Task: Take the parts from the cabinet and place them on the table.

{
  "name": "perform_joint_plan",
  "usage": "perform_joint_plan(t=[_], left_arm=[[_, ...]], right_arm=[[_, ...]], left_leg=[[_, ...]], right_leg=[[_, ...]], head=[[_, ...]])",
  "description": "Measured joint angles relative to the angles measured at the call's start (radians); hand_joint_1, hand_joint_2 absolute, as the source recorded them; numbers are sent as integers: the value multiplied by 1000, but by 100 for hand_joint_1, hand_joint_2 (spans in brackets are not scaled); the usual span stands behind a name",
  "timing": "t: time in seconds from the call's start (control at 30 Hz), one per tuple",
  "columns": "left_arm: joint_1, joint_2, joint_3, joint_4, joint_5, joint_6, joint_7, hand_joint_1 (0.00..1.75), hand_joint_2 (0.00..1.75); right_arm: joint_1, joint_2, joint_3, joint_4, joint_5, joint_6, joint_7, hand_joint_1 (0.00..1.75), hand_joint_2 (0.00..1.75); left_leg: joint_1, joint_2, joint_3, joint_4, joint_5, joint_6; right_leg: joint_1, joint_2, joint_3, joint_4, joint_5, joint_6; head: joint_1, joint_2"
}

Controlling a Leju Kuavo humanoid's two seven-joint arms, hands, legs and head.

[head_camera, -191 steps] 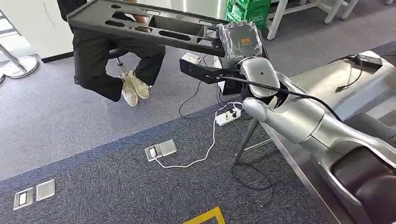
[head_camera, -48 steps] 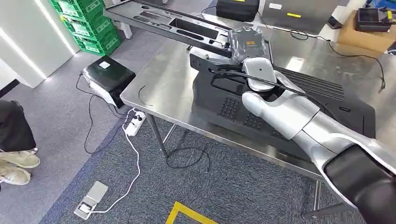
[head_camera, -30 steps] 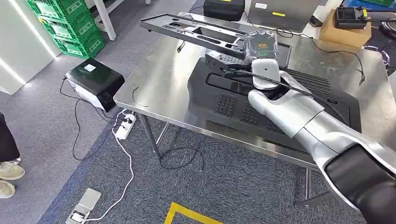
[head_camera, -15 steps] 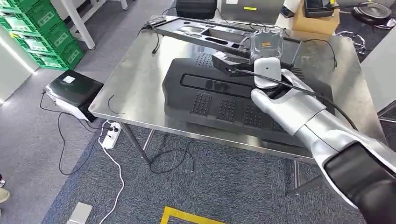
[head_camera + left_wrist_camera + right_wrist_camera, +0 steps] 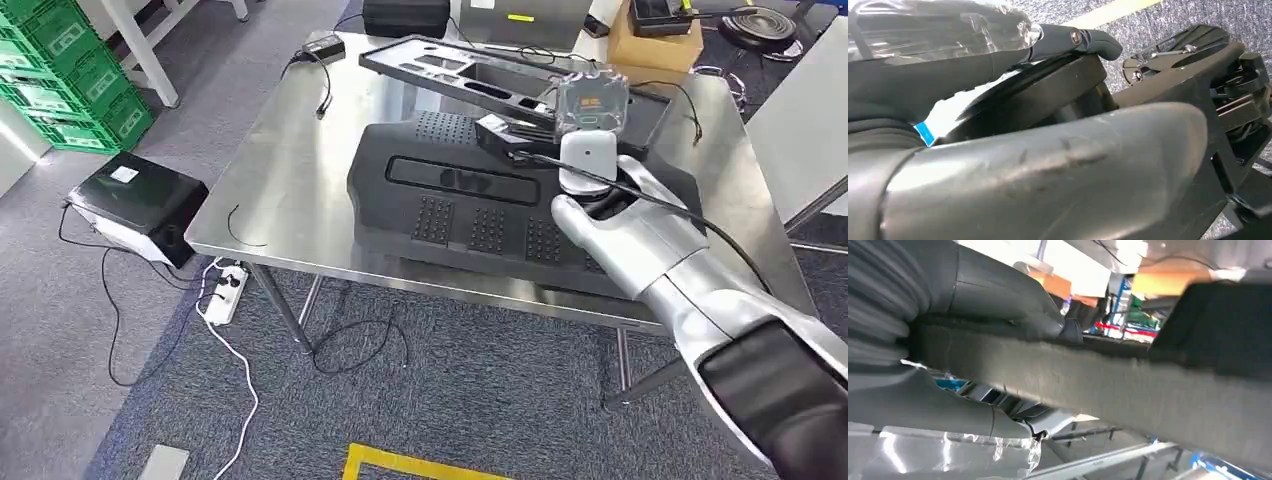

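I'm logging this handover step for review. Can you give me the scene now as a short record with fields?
held part: long black frame panel, raised over the table's far side
holder: right hand, gripping the panel's end
left hand, hold unclear
table: steel table
already on table: large black vented panel, lying flat
floor: black box, green crates

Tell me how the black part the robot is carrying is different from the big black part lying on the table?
The carried frame is long, thin and full of open cut-outs; the big panel is wide and solid, with dotted grille patches. The frame is held up by the right hand; the panel lies flat on the metal table. Both are black plastic.
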State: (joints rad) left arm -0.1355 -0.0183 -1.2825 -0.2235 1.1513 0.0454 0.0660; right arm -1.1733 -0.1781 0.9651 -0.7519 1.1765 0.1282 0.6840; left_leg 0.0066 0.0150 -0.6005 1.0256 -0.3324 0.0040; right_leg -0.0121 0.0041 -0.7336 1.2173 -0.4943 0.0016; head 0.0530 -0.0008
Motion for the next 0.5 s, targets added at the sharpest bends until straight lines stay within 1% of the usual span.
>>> perform_joint_plan(t=[0.03, 0.07, 0.1, 0.13, 0.2, 0.23, 0.27, 0.3, 0.37, 0.4, 0.43, 0.47, 0.5], left_arm=[[0, 0, 0, 0, 0, 0, 1, 0, 0], [0, 0, 0, 0, 0, 0, 1, 0, 0], [1, 0, 0, 0, 0, 0, 1, 0, 0], [2, 0, 0, 0, 0, 1, 1, 0, 0], [2, 0, 0, 0, 0, 2, 1, 0, 0], [2, 1, 0, 0, 0, 3, 1, 0, 0], [2, 1, 0, 0, -1, 4, 1, 0, 0], [2, 1, 0, 0, -4, 3, 1, 0, 0], [1, 1, 0, 0, -9, 3, -1, 0, 0], [-1, 1, 0, 0, -10, 2, -5, 0, 0], [-4, 1, 0, 0, -12, 2, -5, 0, 0], [-4, 1, 0, 0, -12, 2, -5, 0, 0], [-4, 1, 0, 0, -14, 1, -5, 0, 0]], right_arm=[[0, 0, -5, 0, 0, 0, 0, 175, 175], [0, 1, -9, 0, 0, 0, 0, 175, 175], [-1, 2, -12, 0, 0, -2, 0, 175, 175], [0, 3, -14, 0, 0, -2, 0, 175, 175], [2, 3, -20, 0, 0, -3, 0, 175, 175], [2, 4, -21, 0, -3, -3, 0, 175, 175], [2, 7, -21, 0, -8, -4, 0, 175, 175], [2, 13, -21, 0, -16, -6, -2, 175, 175], [7, 25, -21, 2, -45, -26, -5, 175, 175], [10, 32, -19, 6, -61, -41, -8, 175, 175], [17, 37, -18, 10, -77, -59, -8, 175, 175], [23, 39, -18, 14, -87, -73, -8, 175, 175], [28, 42, -18, 18, -103, -89, -8, 175, 175]], left_leg=[[0, 5, 3, 2, -3, -4], [-1, 8, 3, 3, -7, -9], [-9, 10, 0, 8, -8, -13], [-9, 11, 0, 6, -8, -16], [-8, 18, 5, 2, -9, -23], [-12, 21, 6, 6, -15, -32], [-7, 8, 4, 27, -32, -37], [-7, -4, -19, 79, -68, -39], [-6, -11, -89, 234, -139, -43], [-6, -11, -120, 298, -159, -45], [-6, -11, -133, 322, -154, -44], [-6, -11, -123, 297, -127, -43], [-6, -11, -94, 230, -84, -41]], right_leg=[[0, -12, 54, -108, 47, -3], [5, -40, 84, -175, 49, -6], [16, -44, 87, -184, 48, -12], [15, -32, 85, -182, 48, -17], [17, -24, 84, -181, 47, -23], [7, -19, 91, -190, 51, -30], [6, -16, 93, -193, 53, -33], [6, -12, 94, -193, 53, -44], [9, 0, 94, -193, 53, -49], [10, 5, 94, -192, 52, -50], [11, 11, 95, -191, 52, -50], [11, 16, 96, -190, 52, -50], [11, 21, 96, -189, 52, -50]], head=[[5, 0], [10, 0], [14, 0], [15, 0], [14, 0], [15, 0], [16, 0], [8, 0], [0, 0], [-5, 0], [-10, 0], [-12, 0], [-17, 0]])
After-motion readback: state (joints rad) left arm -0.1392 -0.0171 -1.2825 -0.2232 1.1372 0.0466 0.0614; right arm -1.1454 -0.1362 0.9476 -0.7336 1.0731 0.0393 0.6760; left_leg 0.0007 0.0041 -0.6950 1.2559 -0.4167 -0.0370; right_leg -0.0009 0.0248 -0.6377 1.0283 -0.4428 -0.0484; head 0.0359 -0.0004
